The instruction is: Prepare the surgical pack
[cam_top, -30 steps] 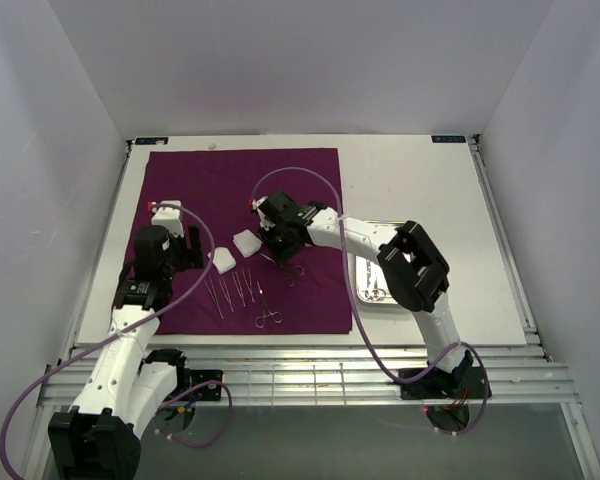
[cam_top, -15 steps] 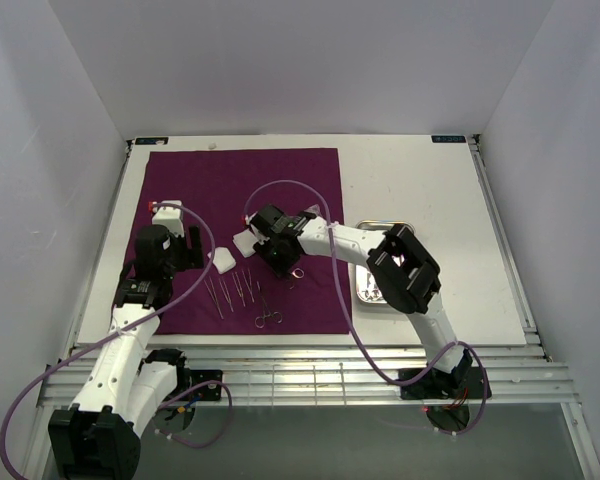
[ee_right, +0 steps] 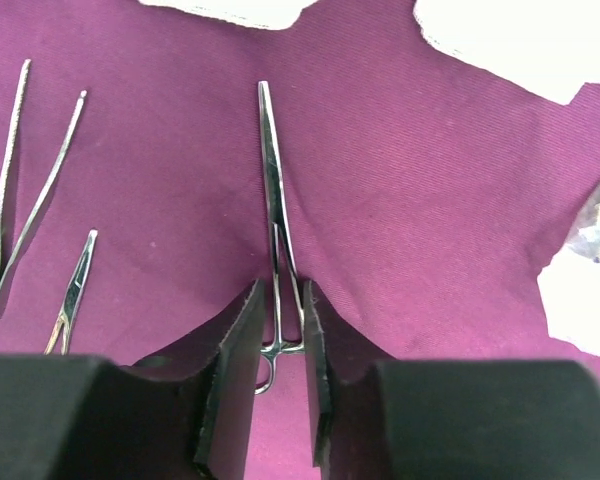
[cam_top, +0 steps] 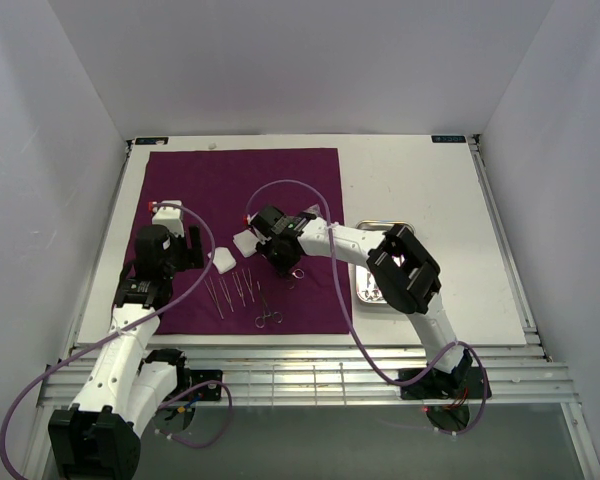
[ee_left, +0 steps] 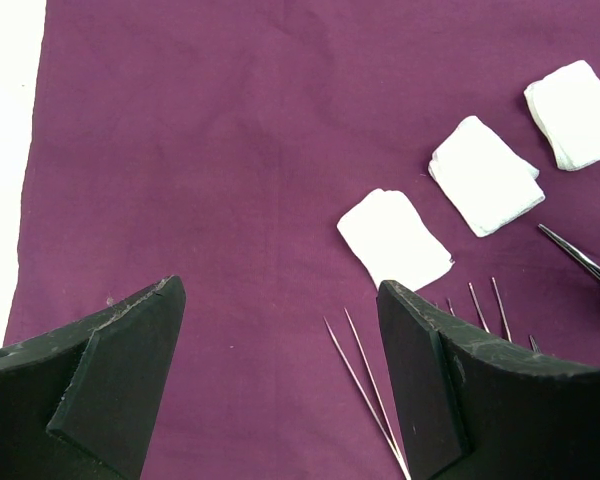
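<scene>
Right tool (ee_right: pixel 280 290) slid left, narrowed astride forceps (ee_right: pixel 272 170) shanks for a lift — clamped yet, can't tell — left tool (ee_left: pixel 280 290) apart, waiting

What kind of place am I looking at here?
Probably a robotics lab test cell, not an operating room: two robot arms bolted to a white-walled table, with steel instruments and gauze pads laid on a purple cloth.

White table (cam_top: pixel 420 180), plain white walls (cam_top: pixel 280 60)
</scene>
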You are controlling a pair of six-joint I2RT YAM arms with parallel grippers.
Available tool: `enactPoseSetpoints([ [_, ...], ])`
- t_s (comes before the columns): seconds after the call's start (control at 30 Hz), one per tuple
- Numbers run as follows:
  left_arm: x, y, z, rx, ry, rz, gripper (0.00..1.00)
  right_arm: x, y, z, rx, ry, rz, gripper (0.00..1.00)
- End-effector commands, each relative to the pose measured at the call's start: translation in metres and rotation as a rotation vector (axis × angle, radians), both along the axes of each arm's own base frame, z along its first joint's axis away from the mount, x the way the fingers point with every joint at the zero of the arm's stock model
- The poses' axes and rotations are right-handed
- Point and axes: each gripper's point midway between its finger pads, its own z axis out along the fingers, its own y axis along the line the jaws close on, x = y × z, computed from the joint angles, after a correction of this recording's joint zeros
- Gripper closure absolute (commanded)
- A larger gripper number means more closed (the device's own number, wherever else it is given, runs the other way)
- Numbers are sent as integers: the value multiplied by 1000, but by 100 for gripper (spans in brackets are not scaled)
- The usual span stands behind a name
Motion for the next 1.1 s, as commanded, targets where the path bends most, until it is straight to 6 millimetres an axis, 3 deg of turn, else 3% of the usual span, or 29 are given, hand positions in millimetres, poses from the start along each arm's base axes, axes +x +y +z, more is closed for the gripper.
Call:
enactPoseSetpoints([
  [0.0, 4, 3, 12, 11, -26, 9, 11, -11, -38, -34, -185, 55, -39, 74],
  [0.23, 5, 4, 10, 15, -19, 14, 11, -15, -42, -27, -201, 67, -35, 73],
  [0.43, 6, 4, 9, 14, -13, 13, 12, -21, -47, -40, -235, 101, -32, 74],
  [0.57, 5, 4, 9, 16, -14, 17, 12, -20, -46, -44, -241, 95, -35, 91],
  [0.63, 5, 4, 9, 16, -14, 17, 11, -20, -46, -43, -244, 88, -34, 92],
  [0.83, 5, 4, 8, 16, -10, 16, 12, -11, -33, -21, -164, 31, -50, 92],
  [0.93, 6, 4, 9, 16, -13, 16, 11, -9, -19, 6, -46, -3, -69, 92],
  [1.07, 5, 4, 9, 16, -14, 16, 12, -11, -13, 17, 31, -12, -102, 92],
])
